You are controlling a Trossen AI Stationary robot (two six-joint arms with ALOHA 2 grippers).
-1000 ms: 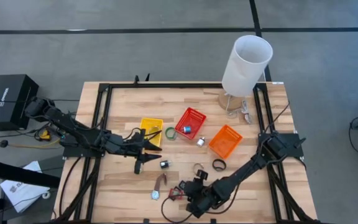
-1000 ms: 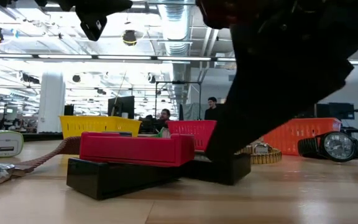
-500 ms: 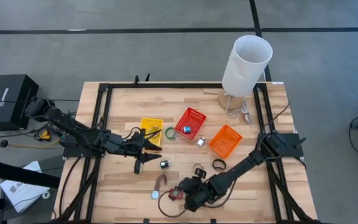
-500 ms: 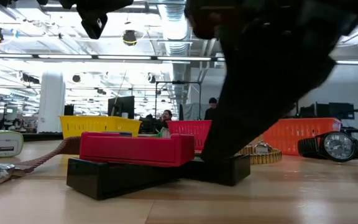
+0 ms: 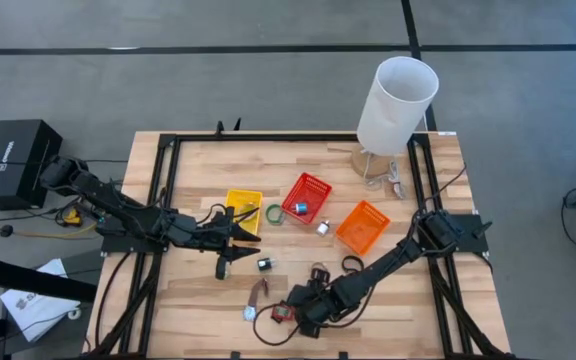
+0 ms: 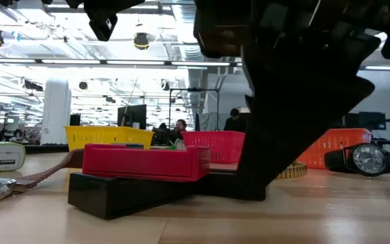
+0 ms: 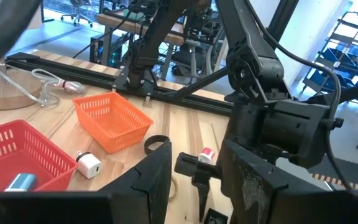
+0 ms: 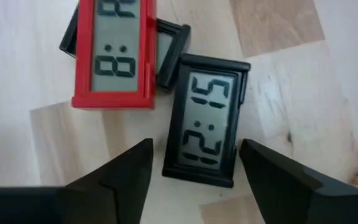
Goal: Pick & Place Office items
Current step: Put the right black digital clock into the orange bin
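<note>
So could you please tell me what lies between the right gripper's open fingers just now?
In the right wrist view, a black digital clock lies flat on the wood between the right gripper's open fingers. The red digital clock lies beside it, outside the gap.

The table [image 5: 193, 300] was pale wood in smooth jointed strips. The three small clocks, one red [image 8: 115, 53] and two black [image 8: 207, 118], had matt plastic cases with dull grey screens. The orange basket [image 7: 112, 119] was plastic mesh.

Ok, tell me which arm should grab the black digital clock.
Right. The right gripper hangs open directly over the black clock, fingers straddling it. The left gripper sits farther back, mid-table.
</note>
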